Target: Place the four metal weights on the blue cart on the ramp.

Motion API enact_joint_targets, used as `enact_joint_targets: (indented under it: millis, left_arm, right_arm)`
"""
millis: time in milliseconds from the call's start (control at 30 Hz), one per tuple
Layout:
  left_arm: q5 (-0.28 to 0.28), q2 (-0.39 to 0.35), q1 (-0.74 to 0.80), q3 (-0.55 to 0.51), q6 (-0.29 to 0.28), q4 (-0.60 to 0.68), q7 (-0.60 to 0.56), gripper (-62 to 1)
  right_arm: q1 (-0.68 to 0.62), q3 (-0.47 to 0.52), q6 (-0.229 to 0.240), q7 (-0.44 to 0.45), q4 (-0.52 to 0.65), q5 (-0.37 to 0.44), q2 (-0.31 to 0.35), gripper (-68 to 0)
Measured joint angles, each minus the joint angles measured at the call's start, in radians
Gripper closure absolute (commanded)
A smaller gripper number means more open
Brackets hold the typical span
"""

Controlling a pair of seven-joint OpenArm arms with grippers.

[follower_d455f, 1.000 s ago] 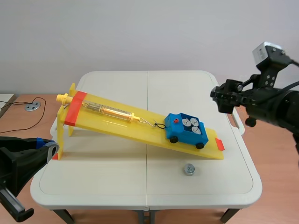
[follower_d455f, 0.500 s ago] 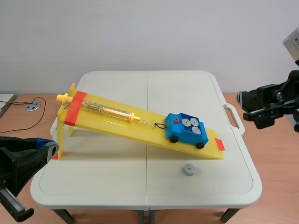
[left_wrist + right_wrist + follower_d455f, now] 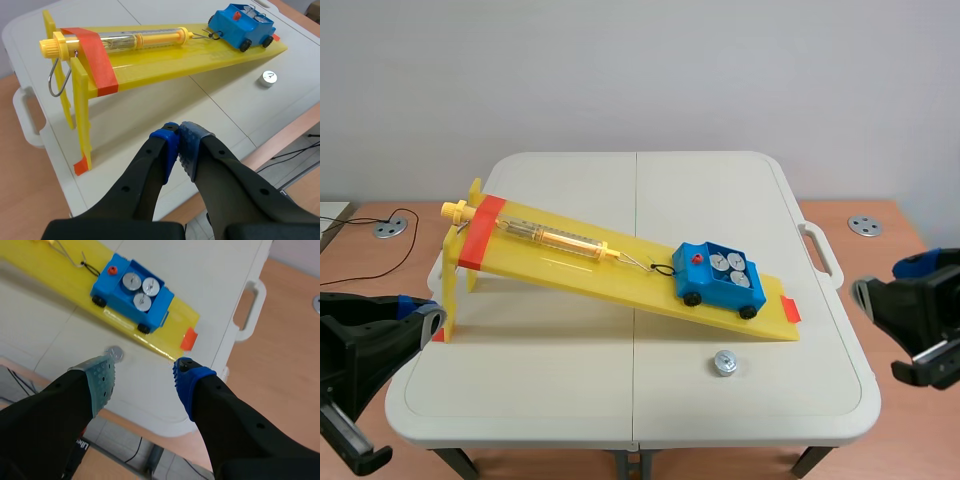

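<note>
Blue cart [image 3: 719, 279]: sits low on the yellow ramp [image 3: 570, 262] and carries three metal weights [image 3: 728, 266].
Loose weight [image 3: 724, 362]: lies on the worktop [image 3: 570, 390] just in front of the ramp's low end, where it lay a second ago.
Change: the right tool [image 3: 142, 367], raised near the cart a second ago, has swung outward to beside the worktop's right edge.
Meaning: three of four look placed. The last weight remains unlifted, and the retreat looks like a reset before fetching it.
Right grip: the right tool is partly open, holding and touching nothing. The loose weight shows just past one pad.
Left grip: the left tool [image 3: 178, 129] has its pads pressed together on nothing, near the ramp's raised end.
</note>
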Motion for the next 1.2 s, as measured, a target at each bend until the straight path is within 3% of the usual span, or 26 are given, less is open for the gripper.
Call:
enact_joint_targets:
  millis: [233,500,1200]
  left_arm:
    - [0.0,0.0,0.0,0.0,0.0,0.0,0.0,-2.9]
    - [0.0,0.0,0.0,0.0,0.0,0.0,0.0,-2.9]
    - [0.0,0.0,0.0,0.0,0.0,0.0,0.0,-2.9]
  right_arm:
    - [-0.004,-0.01,0.009,0.022,-0.06,-0.013,0.0,-28.1]
    - [0.102,-0.145,0.01,0.085,-0.281,-0.086,-0.004,-28.0]
    - [0.392,-0.394,0.006,0.223,-0.643,-0.351,-0.158,-28.0]
